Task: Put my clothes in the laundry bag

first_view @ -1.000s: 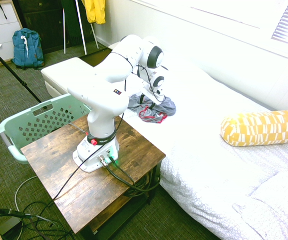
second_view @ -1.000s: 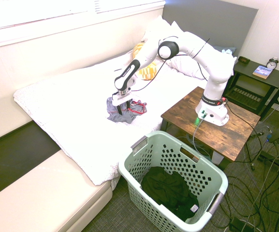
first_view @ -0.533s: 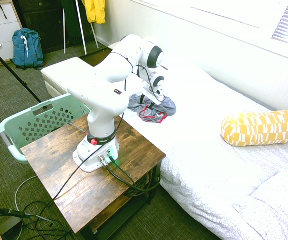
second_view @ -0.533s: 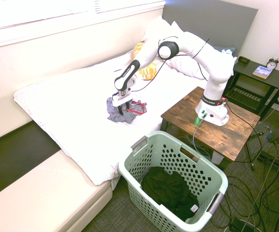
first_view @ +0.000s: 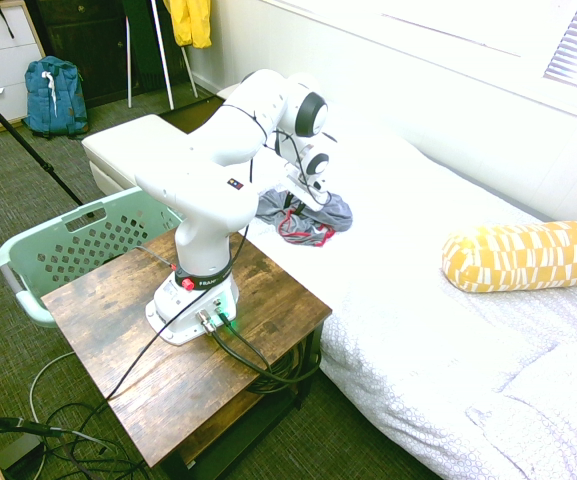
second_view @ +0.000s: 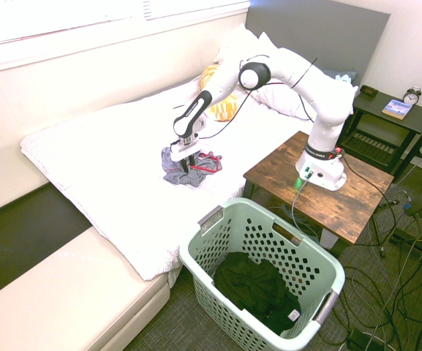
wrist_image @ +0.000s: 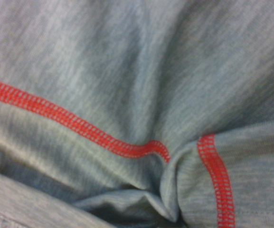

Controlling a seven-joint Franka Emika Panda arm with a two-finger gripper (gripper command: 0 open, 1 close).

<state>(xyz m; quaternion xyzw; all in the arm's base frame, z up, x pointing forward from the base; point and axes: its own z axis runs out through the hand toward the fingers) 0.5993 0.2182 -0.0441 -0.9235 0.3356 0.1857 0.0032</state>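
One wide bed (second_view: 115,175) spreads beneath my reach. Beside my wooden counter (second_view: 342,197) stands the mint-green laundry basket (second_view: 262,270), dark clothing (second_view: 254,289) inside. On the bed lies the grey red-trimmed garment (second_view: 178,172), crumpled; my pincer (second_view: 188,165) points down into it, fingers near each other, though I cannot tell whether they grip.

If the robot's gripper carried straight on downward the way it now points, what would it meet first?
The gripper would meet the grey garment first, as its fingertips already seem to be among the folds; the bed probably comes next, though the depth is unclear.
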